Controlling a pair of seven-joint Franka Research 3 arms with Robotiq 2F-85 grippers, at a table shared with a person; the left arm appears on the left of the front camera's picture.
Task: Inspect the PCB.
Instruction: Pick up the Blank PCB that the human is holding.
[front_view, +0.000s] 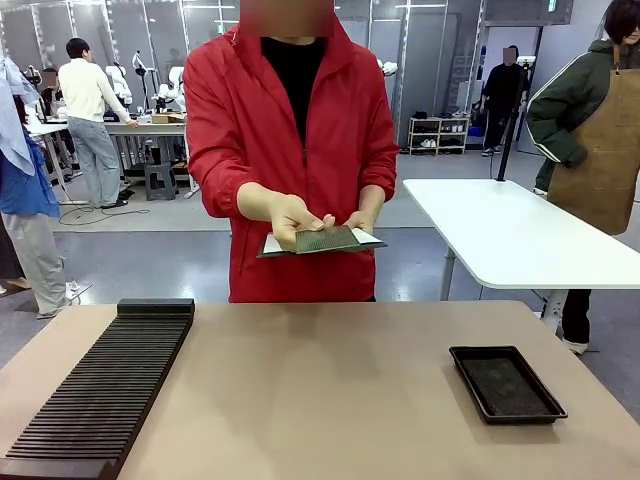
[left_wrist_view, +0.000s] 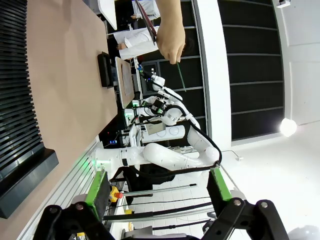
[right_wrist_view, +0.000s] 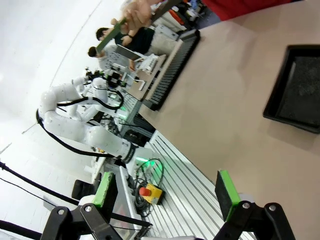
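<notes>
Green PCB (front_view: 327, 240) held flat — long axis left-right.

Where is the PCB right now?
In the front view, the PCB is in the person's hand, over the clipboard, beyond the far edge of the table, near the middle.

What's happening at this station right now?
The person across the table holds the PCB roughly flat in one hand, on top of a clipboard with white paper held in the other, well off the tabletop. The left claw and right claw are open and hold nothing. The black tray and the slotted black rack sit on the table, untouched.
</notes>
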